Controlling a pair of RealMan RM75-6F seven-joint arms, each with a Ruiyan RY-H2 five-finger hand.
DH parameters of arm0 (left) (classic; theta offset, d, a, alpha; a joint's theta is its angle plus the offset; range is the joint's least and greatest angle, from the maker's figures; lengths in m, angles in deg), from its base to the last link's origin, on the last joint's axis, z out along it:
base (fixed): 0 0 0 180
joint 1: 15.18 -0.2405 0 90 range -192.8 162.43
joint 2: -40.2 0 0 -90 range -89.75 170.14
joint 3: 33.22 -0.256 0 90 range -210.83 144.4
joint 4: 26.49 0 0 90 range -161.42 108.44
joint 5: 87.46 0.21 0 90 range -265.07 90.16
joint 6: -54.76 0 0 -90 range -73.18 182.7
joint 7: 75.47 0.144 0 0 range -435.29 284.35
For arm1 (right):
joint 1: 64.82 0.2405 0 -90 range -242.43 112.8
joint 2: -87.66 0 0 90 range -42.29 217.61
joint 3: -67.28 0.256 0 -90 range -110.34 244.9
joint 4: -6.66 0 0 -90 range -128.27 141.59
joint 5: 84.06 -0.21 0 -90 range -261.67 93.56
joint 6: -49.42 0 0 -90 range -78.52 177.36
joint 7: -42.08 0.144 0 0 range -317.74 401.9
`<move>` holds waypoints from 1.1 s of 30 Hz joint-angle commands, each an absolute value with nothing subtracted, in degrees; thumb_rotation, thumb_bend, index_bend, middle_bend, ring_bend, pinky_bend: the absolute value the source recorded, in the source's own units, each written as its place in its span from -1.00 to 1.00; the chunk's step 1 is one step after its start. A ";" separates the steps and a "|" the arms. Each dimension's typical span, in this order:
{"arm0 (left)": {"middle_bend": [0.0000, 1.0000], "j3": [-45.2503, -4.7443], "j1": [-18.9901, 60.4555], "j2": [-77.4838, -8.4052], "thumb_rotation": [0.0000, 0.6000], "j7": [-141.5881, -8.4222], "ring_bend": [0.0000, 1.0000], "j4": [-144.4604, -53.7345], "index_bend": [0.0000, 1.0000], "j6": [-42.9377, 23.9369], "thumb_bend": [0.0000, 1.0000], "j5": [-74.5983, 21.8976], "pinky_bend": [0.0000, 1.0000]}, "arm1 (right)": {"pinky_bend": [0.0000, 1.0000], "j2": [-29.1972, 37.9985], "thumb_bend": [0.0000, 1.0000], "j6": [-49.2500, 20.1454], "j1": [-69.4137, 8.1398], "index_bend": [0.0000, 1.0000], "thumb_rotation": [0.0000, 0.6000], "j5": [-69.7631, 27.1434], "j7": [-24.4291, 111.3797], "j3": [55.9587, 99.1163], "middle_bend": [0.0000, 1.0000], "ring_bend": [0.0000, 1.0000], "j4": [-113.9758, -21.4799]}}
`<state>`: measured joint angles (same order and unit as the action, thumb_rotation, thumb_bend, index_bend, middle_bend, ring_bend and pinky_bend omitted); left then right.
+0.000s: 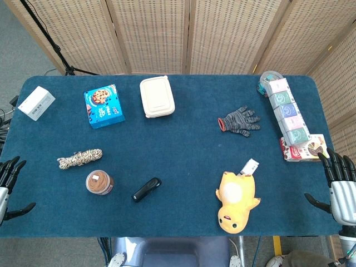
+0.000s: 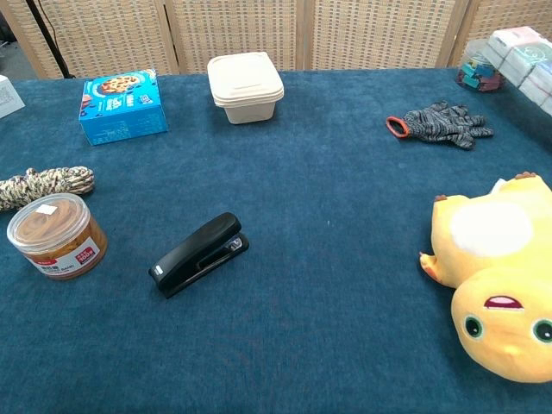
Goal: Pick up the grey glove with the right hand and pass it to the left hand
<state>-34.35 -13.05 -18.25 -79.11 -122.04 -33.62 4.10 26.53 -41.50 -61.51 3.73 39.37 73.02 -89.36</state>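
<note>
The grey knitted glove (image 1: pixel 240 121) with an orange cuff lies flat on the blue table, toward the back right; the chest view shows the glove (image 2: pixel 438 123) at upper right. My right hand (image 1: pixel 339 183) hangs at the table's right edge, fingers spread, holding nothing, well to the right of and nearer than the glove. My left hand (image 1: pixel 8 181) sits at the left edge, fingers apart and empty. Neither hand appears in the chest view.
A yellow plush duck (image 1: pixel 236 200) lies in front of the glove. A row of small boxes (image 1: pixel 289 114) and a snack packet (image 1: pixel 303 149) line the right side. Black stapler (image 1: pixel 146 189), jar (image 1: pixel 99 182), rope (image 1: pixel 79 158), blue box (image 1: pixel 103 105), lidded container (image 1: pixel 157 97) and white box (image 1: pixel 36 103) spread leftward.
</note>
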 commanded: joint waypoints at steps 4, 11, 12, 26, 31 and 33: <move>-1.00 -34.45 -12.96 -18.27 1.00 -79.17 -1.00 -122.06 -1.00 -33.52 -0.92 4.44 -1.00 | -1.00 26.58 -1.00 -41.21 -61.53 -1.00 1.00 3.81 39.64 72.86 -1.00 -1.00 -89.40; -1.00 -34.60 -12.89 -18.67 1.00 -78.61 -1.00 -122.10 -1.00 -33.31 -0.92 4.75 -1.00 | -1.00 26.26 -1.00 -38.15 -59.69 -1.00 1.00 4.25 42.57 72.85 -1.00 -1.00 -88.01; -1.00 -34.57 -12.76 -18.73 1.00 -78.37 -1.00 -122.24 -1.00 -33.07 -0.92 4.69 -1.00 | -1.00 26.17 -1.00 -36.45 -58.60 -1.00 1.00 4.04 42.94 73.10 -1.00 -1.00 -87.36; -1.00 -34.21 -12.16 -18.78 1.00 -77.54 -1.00 -123.39 -1.00 -32.28 -0.91 4.29 -1.00 | -1.00 23.61 -0.97 -8.69 -38.49 -1.00 1.00 -2.59 50.56 79.42 -1.00 -1.00 -82.30; -1.00 -33.85 -11.67 -18.70 1.00 -77.34 -1.00 -123.61 -1.00 -31.46 -0.92 3.58 -1.00 | -1.00 17.19 -0.93 1.88 -30.88 -1.00 1.00 -8.43 51.42 81.28 -1.00 -1.00 -71.28; -1.00 -33.64 -11.41 -18.65 1.00 -77.39 -1.00 -123.74 -1.00 -30.86 -0.92 2.91 -1.00 | -1.00 14.71 -0.92 4.53 -28.76 -1.00 1.00 -9.53 51.98 81.52 -1.00 -1.00 -67.19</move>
<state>-33.76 -11.55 -18.68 -77.38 -123.65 -31.11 3.16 19.34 -1.19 -33.70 -5.95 50.51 80.03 -73.91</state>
